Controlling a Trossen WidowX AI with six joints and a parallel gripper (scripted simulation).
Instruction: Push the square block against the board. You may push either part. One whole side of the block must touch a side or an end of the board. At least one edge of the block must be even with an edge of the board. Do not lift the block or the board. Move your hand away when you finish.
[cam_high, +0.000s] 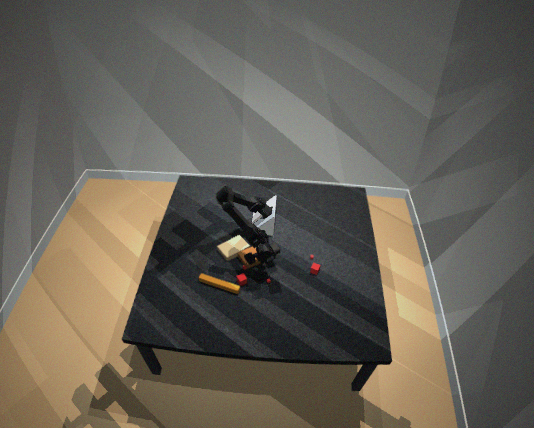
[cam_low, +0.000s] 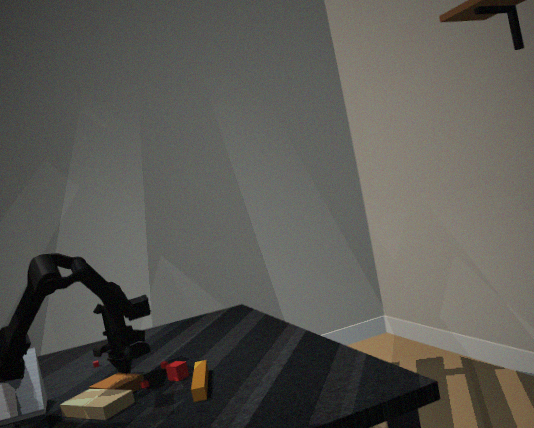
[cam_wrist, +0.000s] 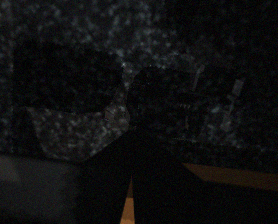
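Note:
A flat orange square block (cam_high: 246, 255) (cam_low: 116, 381) lies on the dark table (cam_high: 300, 320) (cam_low: 300, 370). My gripper (cam_high: 257, 265) (cam_low: 121, 366) is shut with nothing in it, low at the block's far edge. In the dark wrist view its fingers point down, with an orange strip of block (cam_wrist: 235, 176) behind them. The long yellow-orange board (cam_high: 219, 283) (cam_low: 199, 380) lies flat a short way off, apart from the block. A red cube (cam_high: 242, 279) (cam_low: 176, 370) sits between the block and the board's end.
A tan square slab (cam_high: 232, 247) (cam_low: 97, 403) lies next to the orange block. Another red cube (cam_high: 314, 268) and small red bits (cam_high: 311, 256) (cam_low: 95, 363) lie about. A white panel (cam_high: 265, 215) (cam_low: 20, 390) stands by the arm's base.

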